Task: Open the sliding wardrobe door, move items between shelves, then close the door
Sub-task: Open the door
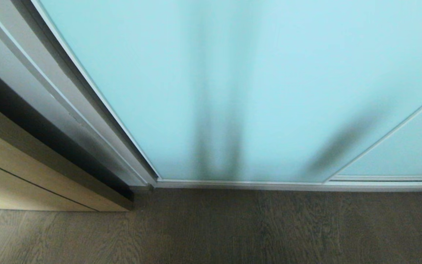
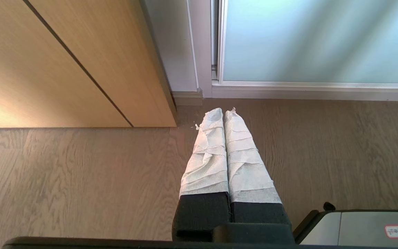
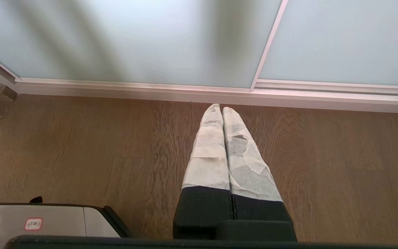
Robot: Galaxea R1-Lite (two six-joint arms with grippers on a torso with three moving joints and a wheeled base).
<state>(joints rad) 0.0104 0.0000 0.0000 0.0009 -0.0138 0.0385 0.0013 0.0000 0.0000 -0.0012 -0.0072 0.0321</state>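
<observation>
The sliding wardrobe door fills most of the head view: a tall frosted glass panel in pale blue-green, edged by a thin silver-white metal frame. It stands closed, its bottom rail meeting the grey-brown wood floor. Soft dark vertical shadows blur across the glass. At the far right, a slanting frame strip marks where a second frosted panel overlaps. To the left of the door runs a grey-white wardrobe side frame, then a light wood door with a thin dark groove.

Neither arm appears in the head view. In the left wrist view, the left gripper hangs low over the floor, its white-wrapped fingers pressed together, holding nothing, near the corner where the wood door meets the wardrobe frame. In the right wrist view, the right gripper likewise has its fingers pressed together and empty, pointing toward the door's bottom rail. A grey part of the robot's base shows beside it.
</observation>
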